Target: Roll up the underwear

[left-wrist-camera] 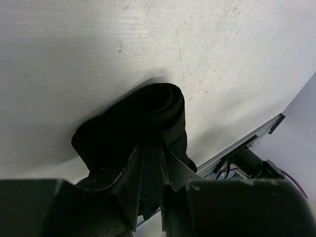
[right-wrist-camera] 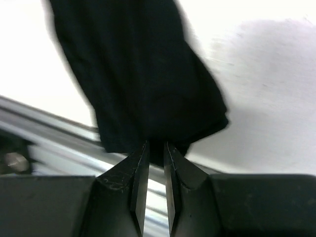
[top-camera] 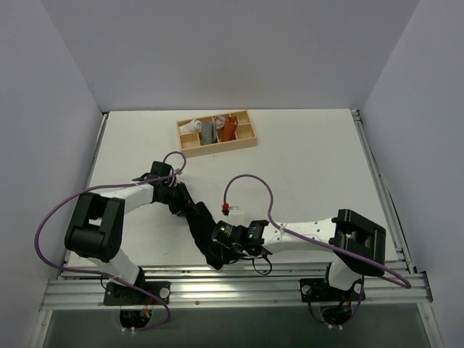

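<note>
Underwear (top-camera: 199,225): black cloth stretched between both claws, at 6 o'clock on the bench (top-camera: 304,167) by the near rail; one end is loosely curled.
Left claw (left-wrist-camera: 150,158): narrow, pinching the underwear's 11 o'clock end.
Right claw (right-wrist-camera: 156,148): narrow, pinching the 5 o'clock end; this view is blurred.
Wooden tray (top-camera: 217,148): at 12 o'clock, holding small cloth rolls (top-camera: 209,130).

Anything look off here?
The underwear is bunched in a diagonal strip between the left gripper and right gripper, its near end by the front rail, not laid flat. The wooden tray at the back sits slightly askew.
</note>
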Available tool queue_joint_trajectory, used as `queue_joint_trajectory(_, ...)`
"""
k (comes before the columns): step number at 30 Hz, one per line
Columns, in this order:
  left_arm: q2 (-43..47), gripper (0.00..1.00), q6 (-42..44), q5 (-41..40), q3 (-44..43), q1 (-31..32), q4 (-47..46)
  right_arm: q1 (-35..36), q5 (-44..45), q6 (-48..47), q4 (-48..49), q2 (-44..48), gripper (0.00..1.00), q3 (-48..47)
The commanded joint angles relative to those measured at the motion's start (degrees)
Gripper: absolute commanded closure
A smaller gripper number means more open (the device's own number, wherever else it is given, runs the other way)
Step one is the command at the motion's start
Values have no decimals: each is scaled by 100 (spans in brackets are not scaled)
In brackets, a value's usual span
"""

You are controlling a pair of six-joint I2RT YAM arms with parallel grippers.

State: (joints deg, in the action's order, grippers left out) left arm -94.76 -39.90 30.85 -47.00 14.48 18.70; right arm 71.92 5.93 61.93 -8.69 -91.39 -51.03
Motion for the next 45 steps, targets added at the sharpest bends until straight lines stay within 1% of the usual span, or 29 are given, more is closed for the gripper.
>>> queue_joint_trajectory(1, 343, 72, -123, -615, 77, -51, 449, -230, 136, -92, 59, -229, 86, 198)
queue_joint_trajectory(3, 554, 72, -220, -1044, -124, 107, 931, -362, 241, -338, -53, -562, 86, -12)
queue_joint_trajectory(4, 633, 72, -246, -1272, -255, 177, 1543, -450, 442, -461, -350, -668, 87, -117)
queue_joint_trajectory(5, 878, 72, -272, -1788, -405, 291, 1845, -651, 513, -750, -449, -808, 87, -205)
queue_joint_trajectory(7, 1204, 73, -447, -2152, -765, 292, 2608, -942, 593, -1094, -598, -845, 87, -346)
queue_joint_trajectory(8, 1554, 72, -492, -2284, -862, 275, 2743, -1274, 611, -1435, -651, -836, 86, -382)
queue_joint_trajectory(10, 1854, 69, -641, -2531, -1126, 231, 3024, -1618, 619, -1841, -783, -827, 84, -618)
queue_joint_trajectory(11, 2073, 67, -677, -2531, -1196, 231, 3043, -2003, 585, -2069, -853, -923, 84, -741)
queue_joint_trajectory(12, 2154, 65, -703, -2505, -1267, 187, 3026, -2180, 628, -2506, -958, -1002, 83, -916)
queue_joint_trajectory(14, 2207, 62, -581, -2523, -1495, 178, 2816, -2515, 672, -3035, -1178, -1240, 82, -1522)
queue_joint_trajectory(15, 2155, 60, -276, -2453, -1574, 126, 2475, -2873, 646, -3516, -1336, -1345, 80, -1759)
queue_joint_trajectory(16, 1902, 60, -107, -2383, -1749, 82, 2333, -3051, 646, -3704, -1450, -1546, 79, -2293)
queue_joint_trajectory(18, 1463, 57, 235, -2050, -2031, -41, 2087, -3498, 515, -4064, -1775, -1740, 76, -2875)
queue_joint_trajectory(19, 1173, 57, 568, -1848, -2197, -85, 1972, -3605, 436, -4345, -1916, -1915, 75, -3461)
queue_joint_trajectory(20, 587, 57, 693, -1785, -2565, -94, 1997, -3684, 409, -4417, -2091, -1969, 72, -3745)
queue_joint_trajectory(21, 303, 57, 833, -1636, -2734, -95, 1997, -3737, 356, -4461, -2267, -2031, 72, -4018)
queue_joint_trajectory(23, -460, 57, 1072, -1486, -3032, -86, 2023, -3756, 408, -4287, -2821, -2075, 71, -4519)
queue_joint_trajectory(24, -621, 58, 1124, -1381, -3043, -94, 1998, -3747, 182, -4155, -2927, -2023, 71, -4539)
queue_joint_trajectory(25, -857, 58, 1151, -1293, -3017, -103, 1954, -3651, 6, -4050, -2832, -1762, 70, -4443)
queue_joint_trajectory(26, -903, 58, 1160, -1170, -2860, -112, 1919, -3554, -144, -3822, -2692, -1602, 69, -4138)
queue_joint_trajectory(28, -913, 58, 1177, -1003, -2596, -103, 1646, -3222, -311, -3602, -2296, -1216, 68, -3846)
queue_joint_trajectory(32, -851, 58, 1195, -1063, -2077, -95, 1637, -2843, -374, -2969, -1988, -898, 67, -3424)
queue_joint_trajectory(36, -483, 59, 1012, -993, -1480, 28, 1672, -2613, -286, -2854, -1935, -749, 67, -3212)
queue_joint_trajectory(38, -44, 60, 809, -906, -997, 177, 1602, -2534, -251, -2836, -1935, -591, 67, -3081)
queue_joint_trajectory(39, 88, 60, 539, -836, -821, 300, 1445, -2456, -259, -2827, -1865, -512, 67, -3011)
queue_joint_trajectory(40, 324, 60, 397, -705, -523, 588, 1391, -2411, -225, -2870, -1838, -354, 66, -2862)
queue_joint_trajectory(42, 580, 60, 124, -660, -284, 784, 1347, -2288, -198, -2993, -1707, -204, 62, -2703)
queue_joint_trajectory(43, 938, 60, -138, -703, -179, 802, 1364, -2175, -198, -3159, -1663, -99, 61, -2624)
queue_joint_trajectory(45, 1318, 57, -307, -861, -11, 653, 1443, -2034, -294, -3336, -1497, -45, 59, -2439)
